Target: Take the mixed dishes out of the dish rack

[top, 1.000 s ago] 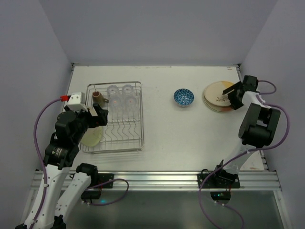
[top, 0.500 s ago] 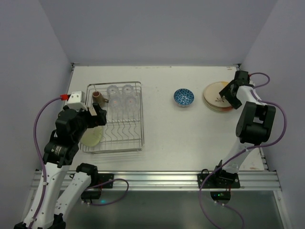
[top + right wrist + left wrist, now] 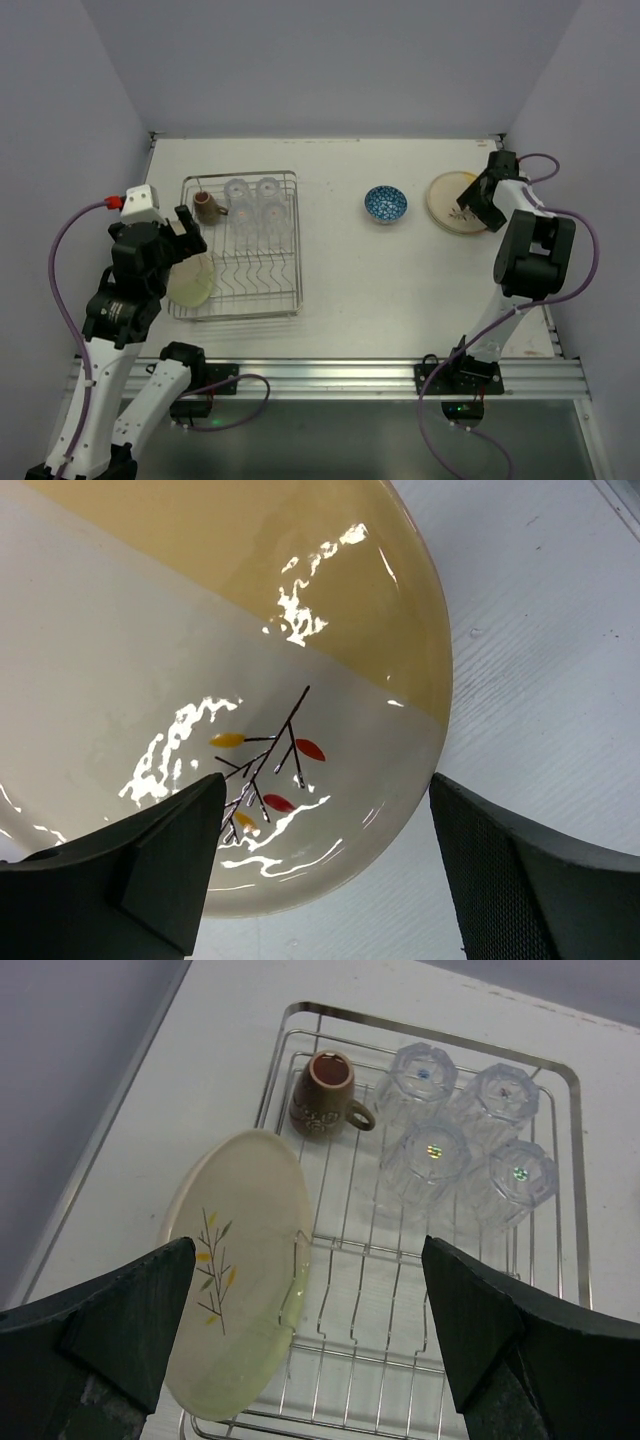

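Left claw [image 3: 305,1325] is hanging wide open over the dish rack [image 3: 576,1170], gripping nothing, facing the leaning plate [image 3: 238,1290] at the rack's left side. Mug [image 3: 322,1088] and four glasses [image 3: 440,1152] are sitting at the rack's far end. Right claw [image 3: 330,880] is hovering open, empty, just above the unloaded plate [image 3: 200,630] on the table [image 3: 560,630]; blue bowl [image 3: 385,203] is lying nearby. Risks: the glossy tilted plate slipping from an edge pinch, or snagging prongs and dragging the rack.
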### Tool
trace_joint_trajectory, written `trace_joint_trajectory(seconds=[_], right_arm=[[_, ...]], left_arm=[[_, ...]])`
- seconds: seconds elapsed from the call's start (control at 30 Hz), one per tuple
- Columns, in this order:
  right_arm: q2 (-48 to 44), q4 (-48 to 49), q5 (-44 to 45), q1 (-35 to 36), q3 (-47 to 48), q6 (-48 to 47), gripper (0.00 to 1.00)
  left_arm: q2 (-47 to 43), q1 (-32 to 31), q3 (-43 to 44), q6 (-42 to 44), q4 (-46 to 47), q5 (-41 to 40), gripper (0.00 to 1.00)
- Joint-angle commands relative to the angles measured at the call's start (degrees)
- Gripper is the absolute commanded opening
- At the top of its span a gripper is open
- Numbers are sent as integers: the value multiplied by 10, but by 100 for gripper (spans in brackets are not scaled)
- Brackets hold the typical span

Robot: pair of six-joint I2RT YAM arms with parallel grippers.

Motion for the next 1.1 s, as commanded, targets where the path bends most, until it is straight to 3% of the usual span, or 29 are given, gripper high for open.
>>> trace_joint_trajectory(seconds=[0.0,0.2,0.23,0.27,0.33,0.47,0.77,1.07], right_arm=[[-50,12,-24,3,13,0,84],[-209,59,-119,14,-69,-3,88],[-267,104,-186,18,-92,1,97],[-292,131,-224,20,-115,2,99],[-349,212,-353,26,-181,26,99],[-380,297,-496,79,-251,64,99],[-398,347,-536,273,-290,71,99],[-431,343,-558,316,-308,56,99]], left_arm=[[16,-3,12,-40,-17,-101,100],[23,-2,-6,-79,-25,-179,100],[34,-2,-9,-83,-28,-186,100],[41,-1,-11,-86,-31,-190,100],[57,6,-11,-93,-37,-191,100],[70,24,-8,-94,-40,-175,100],[108,99,-25,-82,-26,-115,100],[156,221,-25,-30,0,65,94]])
